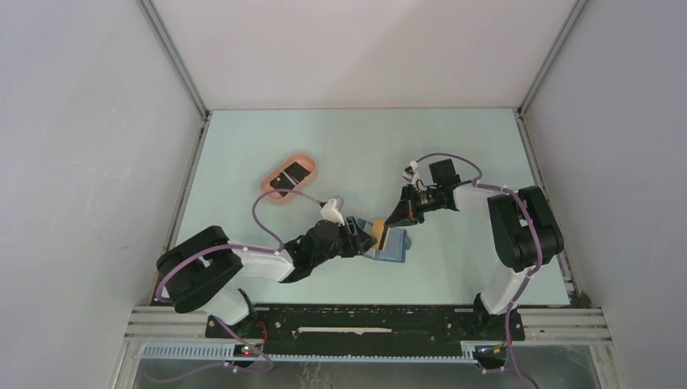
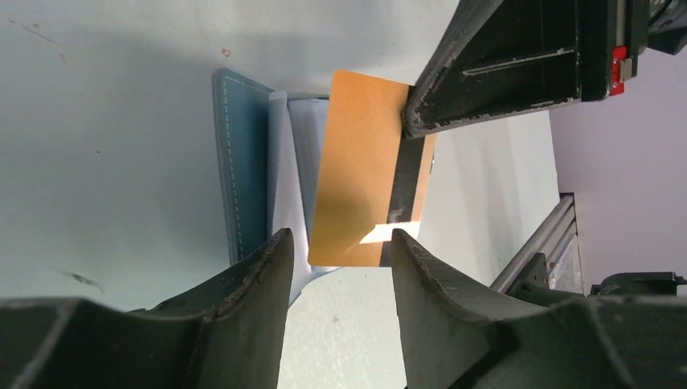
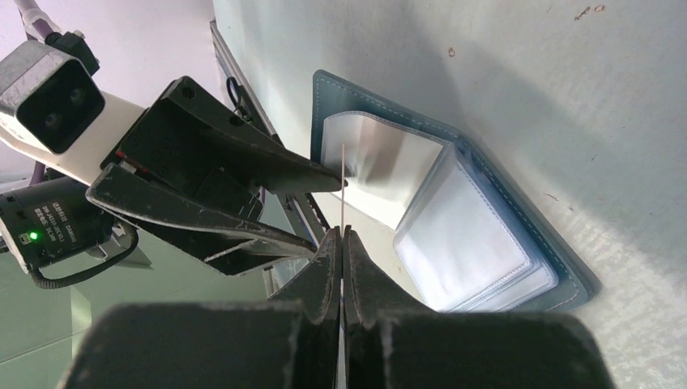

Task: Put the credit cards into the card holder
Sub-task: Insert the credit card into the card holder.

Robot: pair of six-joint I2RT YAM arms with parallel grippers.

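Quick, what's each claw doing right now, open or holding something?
Left gripper: open, gripping nothing.
Right gripper: closed on the orange card.

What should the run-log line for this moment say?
right gripper: shut on orange card | left gripper: open, near card | card holder: lying open | card over holder

The right pincer (image 2: 411, 121) covers one corner of the orange card (image 2: 356, 162), while the near end of the card holder (image 2: 243, 162) vanishes behind the left pincer (image 2: 339, 243). From the right wrist the card shows only edge-on, its face unseen.
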